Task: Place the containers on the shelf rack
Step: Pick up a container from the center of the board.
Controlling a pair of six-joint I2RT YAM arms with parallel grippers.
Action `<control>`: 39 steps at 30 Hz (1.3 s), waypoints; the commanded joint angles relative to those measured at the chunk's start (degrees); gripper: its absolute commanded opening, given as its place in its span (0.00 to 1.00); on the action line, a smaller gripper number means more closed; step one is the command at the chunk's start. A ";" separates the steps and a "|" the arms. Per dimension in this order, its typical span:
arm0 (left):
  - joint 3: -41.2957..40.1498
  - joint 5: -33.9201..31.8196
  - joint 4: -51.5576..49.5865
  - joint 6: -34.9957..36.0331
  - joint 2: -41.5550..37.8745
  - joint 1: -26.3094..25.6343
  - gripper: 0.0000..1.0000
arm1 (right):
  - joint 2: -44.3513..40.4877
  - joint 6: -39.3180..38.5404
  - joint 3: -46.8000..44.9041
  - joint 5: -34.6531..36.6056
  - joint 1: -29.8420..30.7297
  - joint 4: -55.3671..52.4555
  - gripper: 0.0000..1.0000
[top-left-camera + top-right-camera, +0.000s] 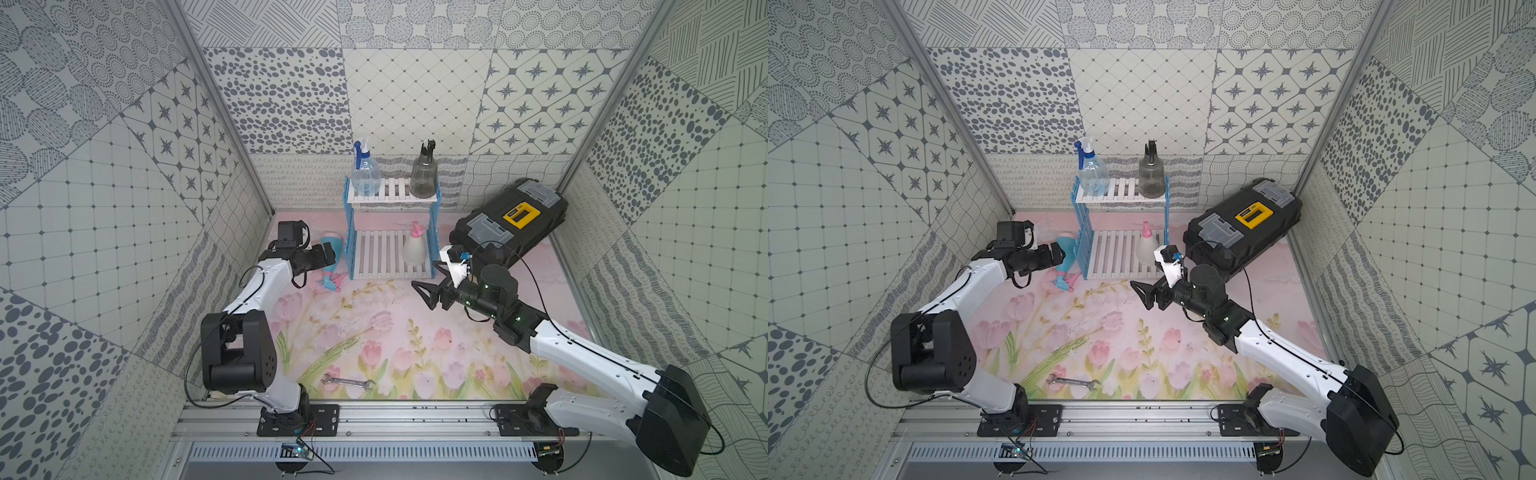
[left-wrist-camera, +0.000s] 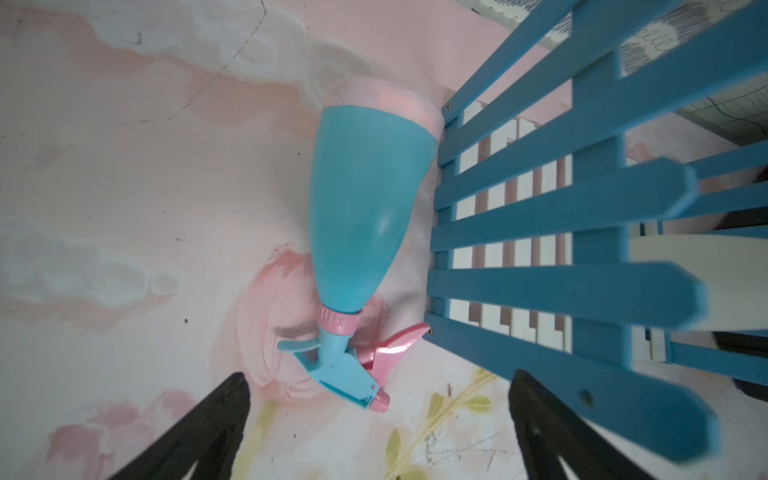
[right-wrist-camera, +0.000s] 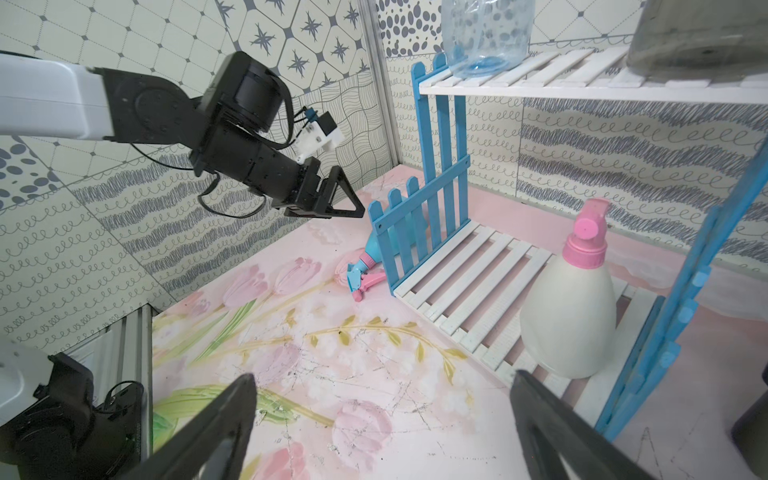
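Left wrist view: light-blue bottle (image 2: 361, 208) lies at 9 o'clock of the shelf rack (image 2: 561, 216) — left fingers (image 2: 208, 428) and right fingers (image 3: 216, 428) spread, empty.

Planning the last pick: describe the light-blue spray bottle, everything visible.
The light-blue spray bottle is opaque plastic: cone body, pink base band, pink collar, blue head, pink lever and nozzle tip. It lies on its side on the floral mat, outside the shelf rack, base apparently against its side panel. Nothing grips it.
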 commanded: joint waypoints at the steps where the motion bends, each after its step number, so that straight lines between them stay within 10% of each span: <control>1: 5.40 2.49 5.58 2.03 10.00 0.42 0.99 | 1.09 1.07 -0.71 -0.36 0.02 3.99 0.97; 22: 21.95 5.16 -1.07 -1.51 30.84 0.35 0.91 | 6.40 1.47 0.72 -0.25 0.08 5.29 0.97; 39: 1.02 1.73 6.55 -11.68 9.36 5.76 0.68 | 6.49 1.47 1.09 -0.97 0.01 6.74 0.97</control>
